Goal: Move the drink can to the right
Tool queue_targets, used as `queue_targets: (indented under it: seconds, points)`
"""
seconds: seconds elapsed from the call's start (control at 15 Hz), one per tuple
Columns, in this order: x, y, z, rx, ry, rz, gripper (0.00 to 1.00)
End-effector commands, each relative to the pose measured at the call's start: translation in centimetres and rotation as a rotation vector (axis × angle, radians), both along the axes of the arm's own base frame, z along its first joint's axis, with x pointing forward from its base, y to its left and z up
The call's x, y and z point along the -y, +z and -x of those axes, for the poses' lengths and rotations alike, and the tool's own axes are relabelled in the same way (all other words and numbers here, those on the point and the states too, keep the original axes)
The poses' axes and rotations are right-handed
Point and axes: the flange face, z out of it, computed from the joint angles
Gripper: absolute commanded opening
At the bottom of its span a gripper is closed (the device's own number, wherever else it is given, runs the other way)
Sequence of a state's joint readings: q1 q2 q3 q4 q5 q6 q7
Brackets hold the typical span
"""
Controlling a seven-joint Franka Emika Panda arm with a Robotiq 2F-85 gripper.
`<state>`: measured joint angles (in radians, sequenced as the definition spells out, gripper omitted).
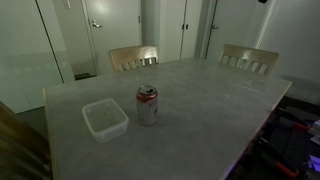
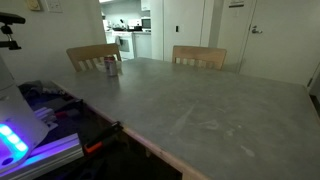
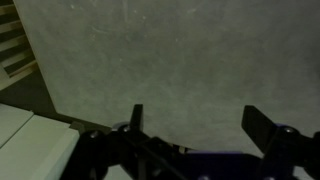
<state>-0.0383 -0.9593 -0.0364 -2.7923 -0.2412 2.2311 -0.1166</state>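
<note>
A: Drink can (image 1: 147,105) position?
B: Upright on the table (image 1: 210,95), just beside the plastic tub (image 1: 104,119). Both sit near one table edge, with wide bare tabletop on the can's other side.
A: Claw?
B: Gripper (image 3: 200,125) released, fingers (image 3: 137,116) spread wide with nothing between them, above bare table. Its base is cut off at the frame bottom.
A: Hard to read?
B: In an exterior view the can (image 2: 111,66) is tiny and blurred, near a chair (image 2: 93,55)

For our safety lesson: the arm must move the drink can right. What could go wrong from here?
The plastic tub stands close beside the drink can; the open tool might bump it.
The can is upright and narrow, so a sideways nudge may tip it.
The wrist view shows only bare table, so the approach starts blind.
</note>
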Motion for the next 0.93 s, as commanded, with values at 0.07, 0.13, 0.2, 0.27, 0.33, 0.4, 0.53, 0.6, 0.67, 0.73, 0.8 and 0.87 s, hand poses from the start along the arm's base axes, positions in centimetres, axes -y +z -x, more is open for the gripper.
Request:
queue_targets:
  seconds: [0.07,0.13,0.2,0.27,0.33,0.4,0.53,0.6,0.67,0.73,0.8,0.87]
  points:
    - [-4.2,-0.6,-1.5,-0.014,0.12,0.007,1.0]
    - [-5.4,-0.7,-1.6,-0.018,0.152,0.014,1.0]
    - [-6.5,-0.8,-1.7,-0.021,0.18,0.024,1.0]
    - [-7.8,-1.0,-1.8,-0.024,0.209,0.031,1.0]
    - [-8.8,-1.2,-2.0,-0.026,0.235,0.039,1.0]
    - [-10.0,-1.4,-2.2,-0.027,0.261,0.047,1.0]
    - [-12.2,-2.0,-2.6,-0.019,0.311,0.06,1.0]
    - [-13.3,-2.3,-2.8,-0.017,0.338,0.067,1.0]
    - [-14.4,-2.8,-3.2,-0.012,0.367,0.073,1.0]
    - [-15.4,-3.1,-3.5,-0.011,0.392,0.078,1.0]
    - [-16.3,-3.6,-3.8,-0.008,0.419,0.076,1.0]
    - [-17.2,-4.0,-4.1,-0.013,0.446,0.075,1.0]
